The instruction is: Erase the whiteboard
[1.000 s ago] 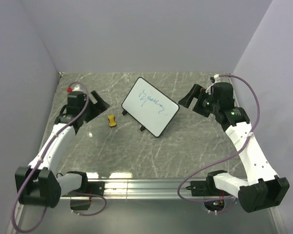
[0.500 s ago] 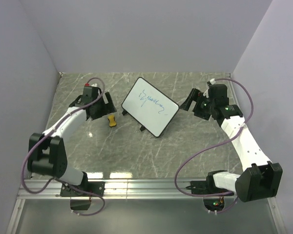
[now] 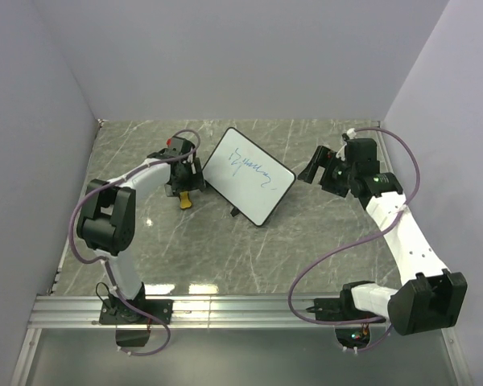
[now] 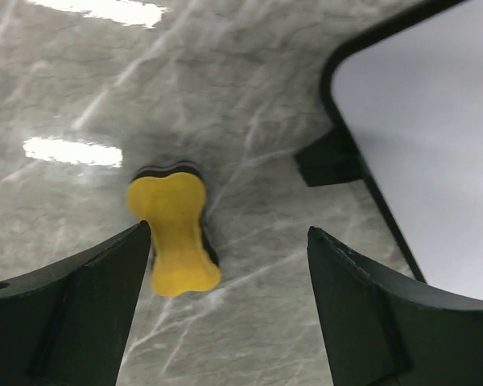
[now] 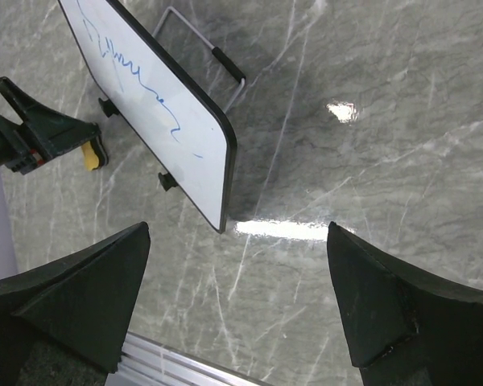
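The whiteboard stands tilted on small black feet mid-table, with blue scribbled writing on it. It also shows in the right wrist view and its corner in the left wrist view. A small yellow eraser lies on the table left of the board; in the left wrist view the eraser lies just inside my left finger. My left gripper is open above the eraser, touching nothing. My right gripper is open and empty, right of the board.
The grey marble tabletop is walled at the left, back and right. A metal rail runs along the near edge. The board's wire stand sticks out behind it.
My left arm has swung right from the table's left side to hover over the yellow eraser beside the board. My right gripper has shifted slightly; the board has not moved.
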Robot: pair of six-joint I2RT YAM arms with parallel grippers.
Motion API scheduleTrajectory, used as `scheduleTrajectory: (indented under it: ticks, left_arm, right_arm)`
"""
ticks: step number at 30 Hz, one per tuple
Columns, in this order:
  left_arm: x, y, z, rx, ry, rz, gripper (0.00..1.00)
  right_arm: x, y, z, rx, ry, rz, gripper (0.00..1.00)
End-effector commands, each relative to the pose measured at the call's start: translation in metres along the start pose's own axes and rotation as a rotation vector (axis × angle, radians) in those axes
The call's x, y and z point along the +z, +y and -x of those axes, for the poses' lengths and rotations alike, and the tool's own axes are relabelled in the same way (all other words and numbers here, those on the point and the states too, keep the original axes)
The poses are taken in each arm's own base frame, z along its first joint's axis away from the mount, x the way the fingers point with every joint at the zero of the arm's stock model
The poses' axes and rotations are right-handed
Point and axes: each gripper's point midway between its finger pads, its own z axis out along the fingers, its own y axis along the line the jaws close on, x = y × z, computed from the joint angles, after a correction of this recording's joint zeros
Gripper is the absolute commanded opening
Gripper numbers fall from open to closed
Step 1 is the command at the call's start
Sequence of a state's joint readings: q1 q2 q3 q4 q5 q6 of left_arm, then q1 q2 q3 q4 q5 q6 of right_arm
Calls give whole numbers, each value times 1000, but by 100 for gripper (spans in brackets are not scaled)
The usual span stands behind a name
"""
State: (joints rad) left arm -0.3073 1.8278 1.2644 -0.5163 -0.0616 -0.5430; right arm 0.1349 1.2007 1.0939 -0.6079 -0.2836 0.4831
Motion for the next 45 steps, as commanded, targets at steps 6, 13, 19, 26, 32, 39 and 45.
scheduleTrajectory:
  ticks: [6, 13, 19, 26, 32, 39, 45]
  left_arm:
    - [-26, 12, 17, -12, -96, 50, 84]
    - [-8, 19, 1, -11, -37, 78, 81]
    - [4, 27, -11, -20, -13, 102, 72]
    - [17, 30, -21, -20, 15, 112, 59]
    - [26, 36, -33, -25, 32, 116, 53]
    - [26, 36, -30, -26, 27, 116, 26]
    - [21, 33, -26, -16, 26, 106, 0]
  right_arm:
    - [-2, 1, 8, -29, -24, 5, 97]
    - [10, 7, 29, -48, -16, -5, 97]
    - [14, 18, 50, -60, -25, 5, 96]
    - [17, 19, 55, -70, -25, 4, 96]
    - [20, 30, 57, -86, -18, 63, 95]
    - [23, 83, 57, -100, 62, 358, 95]
    - [27, 99, 71, -101, 70, 419, 95]
